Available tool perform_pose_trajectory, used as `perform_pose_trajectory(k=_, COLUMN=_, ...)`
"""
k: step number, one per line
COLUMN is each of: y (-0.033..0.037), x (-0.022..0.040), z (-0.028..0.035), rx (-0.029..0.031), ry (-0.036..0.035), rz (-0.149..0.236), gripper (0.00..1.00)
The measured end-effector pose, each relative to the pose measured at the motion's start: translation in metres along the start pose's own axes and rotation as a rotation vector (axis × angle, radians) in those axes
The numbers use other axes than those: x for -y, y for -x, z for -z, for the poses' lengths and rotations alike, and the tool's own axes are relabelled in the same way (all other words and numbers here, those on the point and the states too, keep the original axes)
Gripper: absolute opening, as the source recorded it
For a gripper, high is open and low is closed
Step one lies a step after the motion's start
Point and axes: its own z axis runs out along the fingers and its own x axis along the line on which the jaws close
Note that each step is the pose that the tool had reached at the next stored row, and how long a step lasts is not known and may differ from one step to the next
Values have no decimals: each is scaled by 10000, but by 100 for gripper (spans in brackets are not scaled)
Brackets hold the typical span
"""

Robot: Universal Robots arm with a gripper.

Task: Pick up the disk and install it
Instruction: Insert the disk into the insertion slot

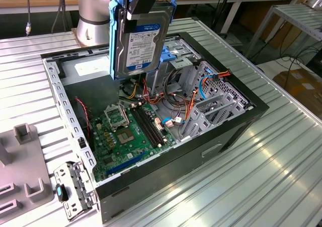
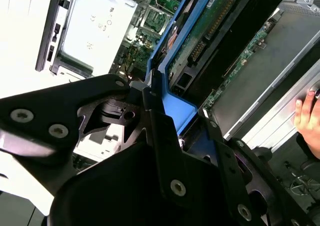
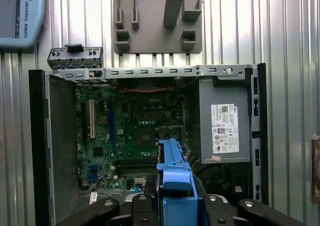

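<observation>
Gripper [image 1: 137, 6] is clamped on the disk [image 1: 143, 43], w/ black fingers pinching it near the top edge. Arm above is cut off by the frame, and the fingertips' contact spots can't be made out. Disk hangs upright in the air over the open computer case [image 1: 236, 129], label side facing the exterior view, blue rails down both edges. It sits to the exterior view's left of the drive cage [image 1: 183, 61] and blocks part of the power-supply box [image 1: 85, 68] plus some cabling behind it. Motherboard [image 1: 126, 131] lies exposed on the case floor below. In the second wrist view the disk [image 2: 220, 25] shows its circuit-board side, w/ a blue rail running down into the gripper [image 2: 165, 116] linkage; the label is hidden. A person's hand [image 2: 306, 117] rests at the frame edge, mostly cut off. In the first wrist view the disk [image 3: 175, 181] is seen edge-on as a blue rail btwn gripper [image 3: 175, 208] links, case well below. A grey fixture [image 3: 157, 20] sits on the ribbed table [image 1: 261, 176] beside the case.
</observation>
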Motion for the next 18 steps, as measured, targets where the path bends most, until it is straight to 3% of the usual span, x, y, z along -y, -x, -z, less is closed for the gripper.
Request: perform_pose_trajectory(k=18, y=-114, x=51, z=1, rx=0, ry=0, rz=0, gripper=37)
